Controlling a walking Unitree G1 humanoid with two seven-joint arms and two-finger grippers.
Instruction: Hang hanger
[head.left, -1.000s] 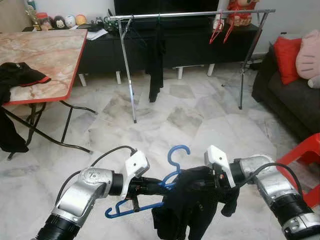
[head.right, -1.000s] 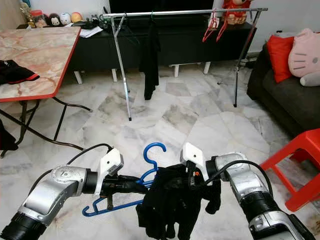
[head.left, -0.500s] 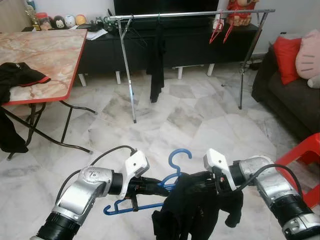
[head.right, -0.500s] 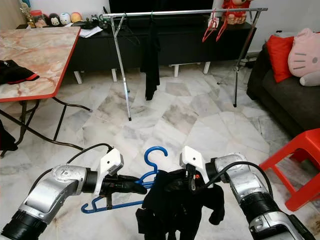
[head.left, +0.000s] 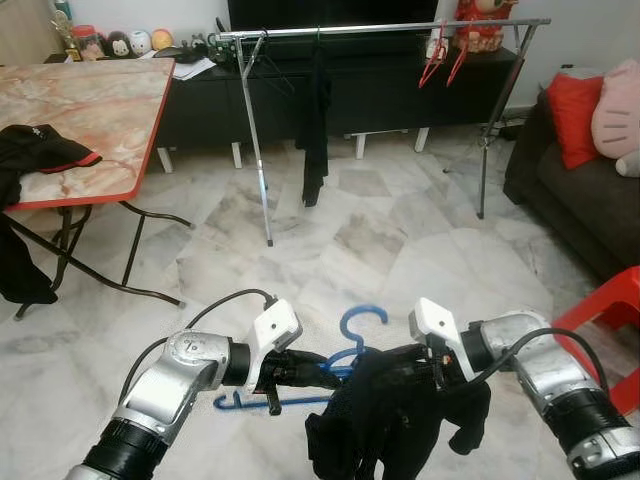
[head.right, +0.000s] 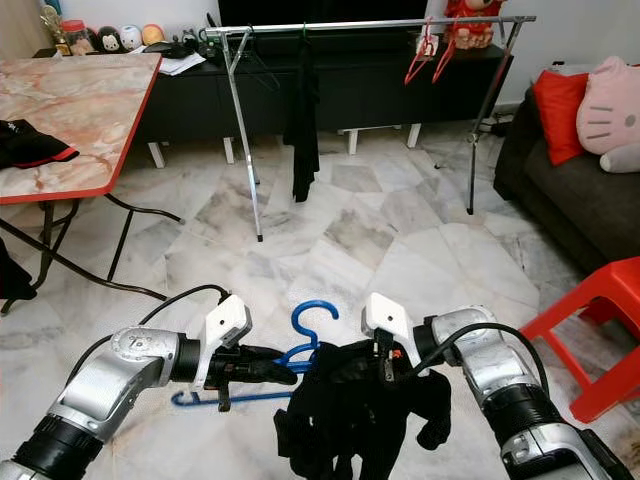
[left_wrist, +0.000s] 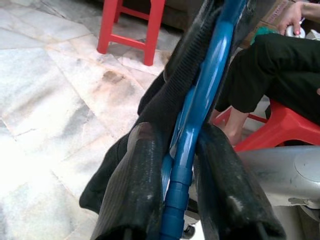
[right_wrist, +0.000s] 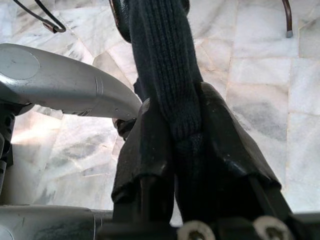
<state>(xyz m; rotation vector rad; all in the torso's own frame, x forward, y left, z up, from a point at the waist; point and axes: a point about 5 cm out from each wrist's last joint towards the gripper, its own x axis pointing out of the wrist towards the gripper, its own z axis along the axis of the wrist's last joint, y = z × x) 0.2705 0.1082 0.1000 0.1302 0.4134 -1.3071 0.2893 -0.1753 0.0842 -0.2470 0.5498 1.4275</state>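
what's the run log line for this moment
left hand: shut on blue hanger | right hand: shut on black garment | rack: ahead

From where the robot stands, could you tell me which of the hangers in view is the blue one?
The blue hanger is the one clamped in the left gripper, low in front of the robot with a black garment on it; the red hangers hang on the far rack.

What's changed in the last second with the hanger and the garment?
The blue hanger, clamped in the left gripper, has tipped flatter: its free end rose from low near the arm to nearly level, and the hook sits slightly lower. The black garment, pinched by the right gripper, sagged a little and hangs off the hanger. Both grips held; the clothes rack is unchanged.
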